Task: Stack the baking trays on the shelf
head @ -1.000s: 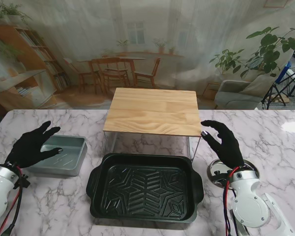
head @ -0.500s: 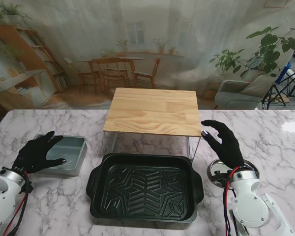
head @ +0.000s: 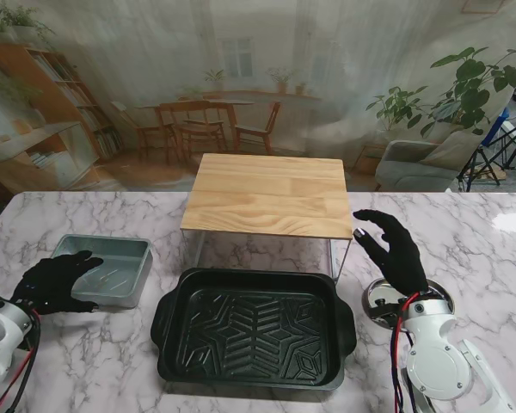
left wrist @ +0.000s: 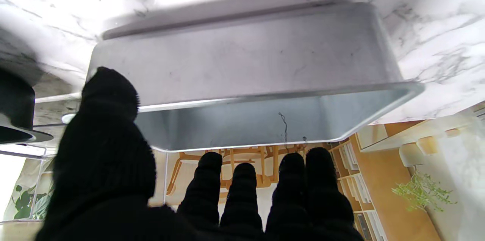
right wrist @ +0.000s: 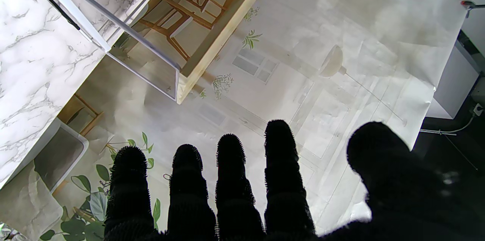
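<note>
A large black baking tray (head: pixel 254 327) with a patterned floor lies on the marble table in front of the wooden shelf (head: pixel 269 194). A small grey metal tray (head: pixel 107 270) sits on my left; in the left wrist view its side wall (left wrist: pixel 242 59) fills the frame. My left hand (head: pixel 53 282) is low at the grey tray's near-left corner, fingers (left wrist: pixel 242 191) spread over the rim and thumb by the outer wall, holding nothing. My right hand (head: pixel 393 249) hovers open to the right of the shelf's leg, fingers (right wrist: pixel 231 180) apart.
A shiny round metal disc (head: pixel 387 301) lies on the table under my right wrist. The shelf stands on thin metal legs (right wrist: pixel 113 49) with open space beneath. A printed room backdrop hangs behind the table.
My left hand has dropped and pulled back toward me, from above the grey tray down to its near-left corner. The right hand and both trays have stayed in place.
</note>
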`<control>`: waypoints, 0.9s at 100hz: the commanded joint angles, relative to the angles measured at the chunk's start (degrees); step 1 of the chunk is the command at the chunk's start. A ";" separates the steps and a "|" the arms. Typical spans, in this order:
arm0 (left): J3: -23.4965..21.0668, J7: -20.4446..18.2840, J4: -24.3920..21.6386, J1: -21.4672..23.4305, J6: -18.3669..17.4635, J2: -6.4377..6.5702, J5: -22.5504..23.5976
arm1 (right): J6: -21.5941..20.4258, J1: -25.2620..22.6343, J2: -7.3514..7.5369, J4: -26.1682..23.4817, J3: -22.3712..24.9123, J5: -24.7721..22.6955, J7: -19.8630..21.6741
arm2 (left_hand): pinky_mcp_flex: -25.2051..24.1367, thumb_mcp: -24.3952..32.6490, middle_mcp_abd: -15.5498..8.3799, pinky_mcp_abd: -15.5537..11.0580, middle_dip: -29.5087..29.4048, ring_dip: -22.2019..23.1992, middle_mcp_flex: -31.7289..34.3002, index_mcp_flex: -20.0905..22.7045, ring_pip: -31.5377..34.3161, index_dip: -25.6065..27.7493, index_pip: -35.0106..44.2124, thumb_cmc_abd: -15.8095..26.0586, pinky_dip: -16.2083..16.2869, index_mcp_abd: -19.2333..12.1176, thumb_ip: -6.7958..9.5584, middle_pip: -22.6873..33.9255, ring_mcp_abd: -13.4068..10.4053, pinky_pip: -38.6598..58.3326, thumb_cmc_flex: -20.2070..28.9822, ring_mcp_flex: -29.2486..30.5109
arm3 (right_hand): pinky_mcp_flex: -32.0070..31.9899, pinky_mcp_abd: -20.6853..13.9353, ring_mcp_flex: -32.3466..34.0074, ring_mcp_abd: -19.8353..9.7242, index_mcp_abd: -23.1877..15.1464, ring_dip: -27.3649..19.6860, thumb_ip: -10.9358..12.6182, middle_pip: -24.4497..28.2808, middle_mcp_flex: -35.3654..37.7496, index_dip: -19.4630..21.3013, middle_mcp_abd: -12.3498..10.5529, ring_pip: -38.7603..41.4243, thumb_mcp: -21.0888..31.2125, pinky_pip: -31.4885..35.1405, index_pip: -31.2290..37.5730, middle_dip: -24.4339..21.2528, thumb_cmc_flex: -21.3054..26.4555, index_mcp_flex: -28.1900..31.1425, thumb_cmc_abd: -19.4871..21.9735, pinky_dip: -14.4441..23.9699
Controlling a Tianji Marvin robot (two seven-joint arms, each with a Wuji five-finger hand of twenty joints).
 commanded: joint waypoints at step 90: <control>4.62 -8.85 2.87 -2.50 2.54 1.23 1.28 | 2.17 0.16 -0.32 -0.19 -0.87 0.19 -0.56 | 1.92 11.62 -3.93 -1.86 1.82 3.72 3.01 0.74 3.38 2.75 5.68 4.93 2.02 -9.64 6.18 3.68 0.84 5.95 12.90 4.67 | -0.24 -2.08 1.20 -1.91 -1.08 1.65 -0.61 2.47 1.47 1.19 -0.05 1.28 2.47 -0.47 1.09 0.88 1.68 -0.24 2.68 0.96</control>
